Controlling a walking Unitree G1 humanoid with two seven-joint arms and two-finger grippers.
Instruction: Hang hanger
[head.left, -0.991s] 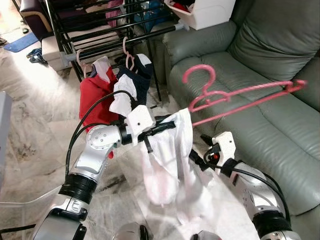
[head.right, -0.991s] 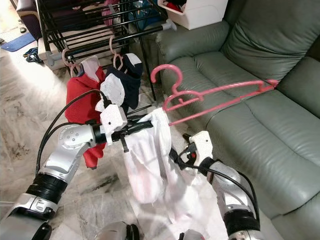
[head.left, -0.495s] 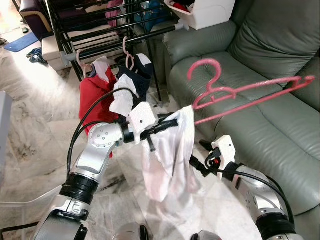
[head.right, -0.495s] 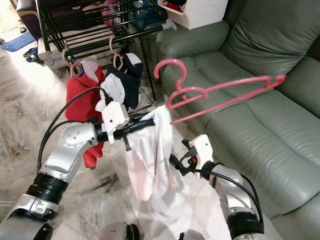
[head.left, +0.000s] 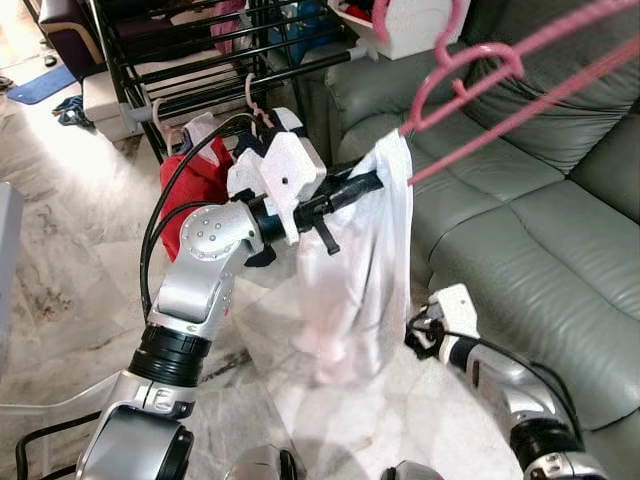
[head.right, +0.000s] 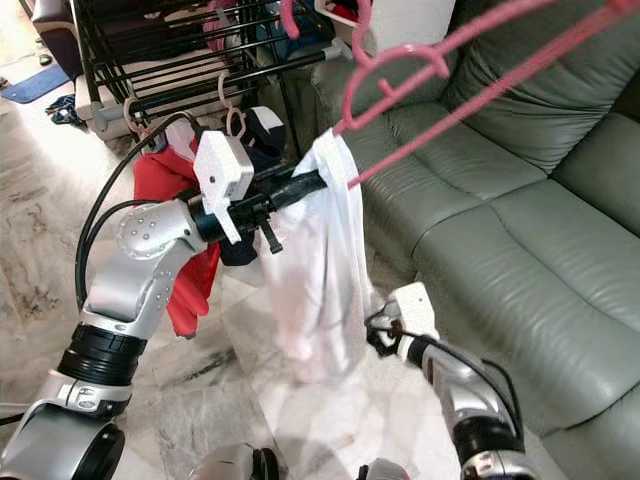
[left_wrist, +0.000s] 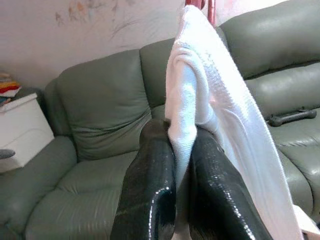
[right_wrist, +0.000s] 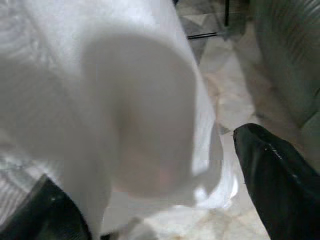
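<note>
A marble floor (head.left: 60, 250) ran between a green sofa (head.left: 540, 230) and a black drying rack (head.left: 190, 60) where a red garment (head.left: 185, 190) and a dark one (head.right: 250, 140) hung on hangers. The pink hanger (head.left: 500, 70) was raised high over the sofa's near end, tilted, its hook up at the frame's top edge, with a white garment (head.left: 350, 270) hanging from its lower end down toward the floor. The left gripper (head.left: 375, 182) was stretched out level from the rack side, its two fingers (left_wrist: 150, 190) pinched close on a fold of the white garment just below the hanger. The right gripper (head.left: 415, 335) sat low, just beside the garment's hanging hem; in its wrist view its fingers (right_wrist: 280, 175) stood wide apart with the cloth between them, not clamped. A white box (head.left: 420, 25) rested on the sofa arm behind
</note>
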